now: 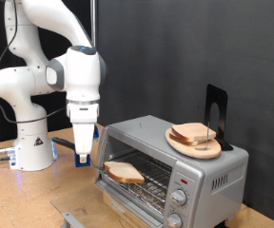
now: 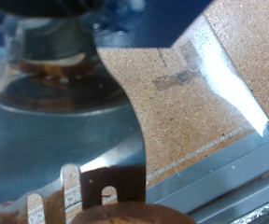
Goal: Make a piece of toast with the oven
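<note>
The silver toaster oven (image 1: 189, 171) stands at the exterior view's right with its glass door (image 1: 127, 193) folded down. The piece of toast (image 1: 125, 172) lies on the spatula in the oven's open mouth. My gripper (image 1: 83, 155) points down just off the oven's left side, well above the table, with a metal spatula held between its fingers. The wrist view is blurred. It shows a shiny silver surface (image 2: 50, 131) close up, with a bread-like shape (image 2: 55, 65) on it.
A round wooden plate (image 1: 178, 144) with stacked bread slices (image 1: 194, 135) sits on the oven's top beside a black stand (image 1: 216, 112). A small blue object (image 1: 81, 161) is behind the gripper. The robot base (image 1: 32, 147) stands on the chipboard table (image 2: 191, 103).
</note>
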`<action>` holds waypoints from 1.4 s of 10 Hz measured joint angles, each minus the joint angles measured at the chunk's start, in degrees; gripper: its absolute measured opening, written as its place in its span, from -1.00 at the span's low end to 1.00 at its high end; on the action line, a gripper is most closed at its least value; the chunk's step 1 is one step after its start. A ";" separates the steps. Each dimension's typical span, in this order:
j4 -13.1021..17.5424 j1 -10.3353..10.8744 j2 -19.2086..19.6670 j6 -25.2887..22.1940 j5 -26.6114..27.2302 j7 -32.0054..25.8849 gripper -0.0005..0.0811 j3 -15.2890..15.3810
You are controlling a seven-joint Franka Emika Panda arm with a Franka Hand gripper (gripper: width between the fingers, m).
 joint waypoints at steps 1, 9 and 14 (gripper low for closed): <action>0.00 0.02 -0.02 0.22 0.88 -0.37 0.17 -0.06; 0.55 2.90 0.38 0.73 8.81 3.83 0.17 3.51; 0.36 2.74 -0.26 -1.32 8.97 3.45 0.17 3.29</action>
